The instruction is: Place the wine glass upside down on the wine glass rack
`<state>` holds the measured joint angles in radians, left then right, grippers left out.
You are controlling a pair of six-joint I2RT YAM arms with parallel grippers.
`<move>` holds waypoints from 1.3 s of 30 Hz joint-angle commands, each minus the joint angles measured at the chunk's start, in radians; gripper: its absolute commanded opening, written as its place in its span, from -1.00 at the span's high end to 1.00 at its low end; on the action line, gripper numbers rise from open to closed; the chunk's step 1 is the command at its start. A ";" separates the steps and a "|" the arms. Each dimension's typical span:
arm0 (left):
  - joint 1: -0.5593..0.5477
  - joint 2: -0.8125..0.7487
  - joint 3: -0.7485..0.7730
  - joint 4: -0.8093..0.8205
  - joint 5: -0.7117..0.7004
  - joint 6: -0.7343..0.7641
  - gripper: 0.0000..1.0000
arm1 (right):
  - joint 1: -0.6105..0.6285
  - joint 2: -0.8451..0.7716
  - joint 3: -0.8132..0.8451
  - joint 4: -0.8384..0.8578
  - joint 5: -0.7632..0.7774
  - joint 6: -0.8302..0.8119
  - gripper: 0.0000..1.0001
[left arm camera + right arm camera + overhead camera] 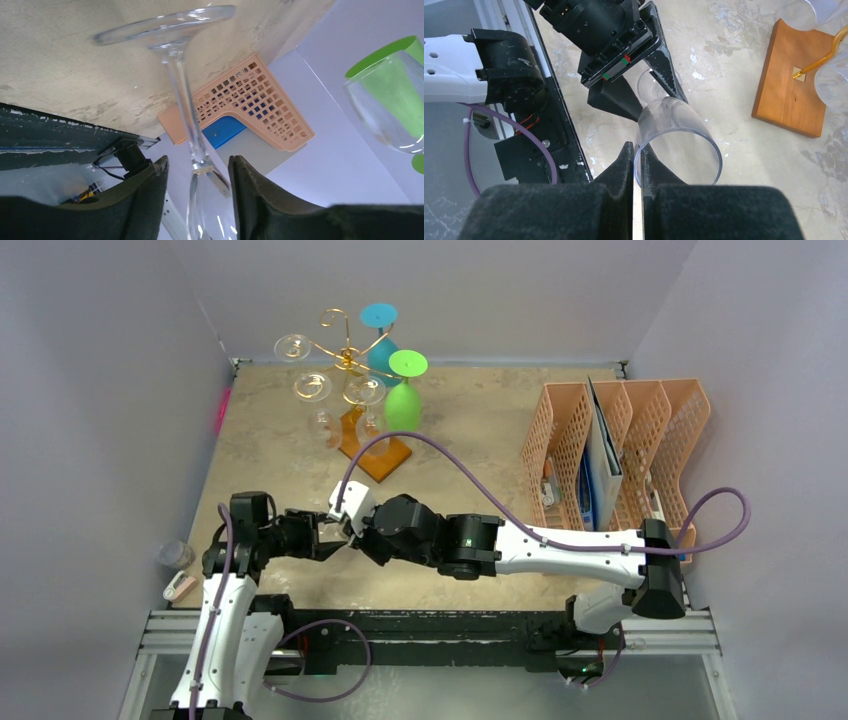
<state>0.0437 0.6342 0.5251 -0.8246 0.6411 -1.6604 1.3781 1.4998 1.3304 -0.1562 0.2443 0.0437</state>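
A clear wine glass (pixel 679 145) is held between both arms, low over the near-left table. My right gripper (pixel 636 152) is shut on the wall of its rim, one finger inside the bowl and one outside. My left gripper (pixel 198 170) is open, its fingers on either side of the stem (pixel 182 95) where it meets the bowl, with gaps on both sides. In the top view the two grippers meet, left (pixel 325 535) and right (pixel 350 530). The gold wire rack (pixel 345 355) on its wooden base (pixel 375 445) stands at the back left. It holds several clear glasses, a green one (pixel 403 400) and a blue one.
An orange mesh organizer (pixel 620 450) with a blue folder stands at the right. A small clear cup (pixel 175 555) and a small pink-and-white item (pixel 178 585) lie off the table's left edge. The rack's base (pixel 794 95) shows in the right wrist view.
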 commanded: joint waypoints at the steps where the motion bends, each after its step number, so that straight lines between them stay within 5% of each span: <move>1: -0.001 -0.002 -0.014 0.004 0.007 -0.019 0.19 | 0.009 -0.029 0.040 0.086 -0.003 -0.029 1.00; 7: -0.001 -0.019 -0.028 0.021 -0.008 -0.058 0.51 | 0.010 -0.031 0.029 0.097 -0.023 -0.004 1.00; 18: -0.001 0.011 -0.050 0.040 -0.035 -0.038 0.36 | 0.010 -0.072 -0.004 0.134 -0.031 -0.004 1.00; 28: -0.001 0.003 -0.057 0.081 -0.043 -0.035 1.00 | 0.010 -0.070 -0.011 0.120 -0.011 0.005 1.00; 32: -0.001 -0.014 -0.065 0.180 -0.028 -0.026 1.00 | 0.009 -0.094 -0.019 0.084 -0.048 0.052 0.99; 37: -0.001 -0.022 -0.040 0.215 -0.063 0.017 1.00 | 0.009 -0.134 -0.033 0.063 -0.075 0.068 0.23; 39: -0.001 -0.014 -0.011 0.215 -0.078 0.063 1.00 | 0.007 -0.156 -0.028 0.032 -0.085 0.059 0.09</move>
<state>0.0448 0.6193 0.4709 -0.6773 0.5919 -1.7000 1.3918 1.4265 1.2934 -0.1295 0.1833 0.0944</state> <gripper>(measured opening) 0.118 0.401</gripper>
